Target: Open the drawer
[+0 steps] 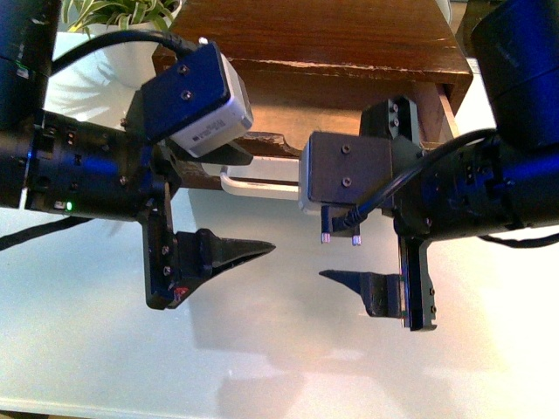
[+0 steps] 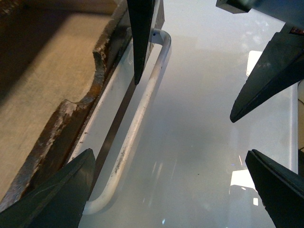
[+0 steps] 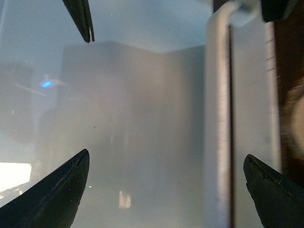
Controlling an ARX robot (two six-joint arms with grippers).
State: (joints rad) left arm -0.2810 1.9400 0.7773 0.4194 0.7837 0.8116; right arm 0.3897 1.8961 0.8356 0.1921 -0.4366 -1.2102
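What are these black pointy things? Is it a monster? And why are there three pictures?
No monster: it's a robot with two arms. The front picture comes from a camera on its body; the other two from cameras on its wrists. The black points are fingers. The left end effector and right end effector, its pinchers, are both open and hold nothing. They hover over a shiny white table by a brown wooden drawer with a white bar handle. The drawer is partly open, showing its pale inside.

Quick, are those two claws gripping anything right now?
Left black gripper: open, holding nothing.
Right black gripper: open, holding nothing.
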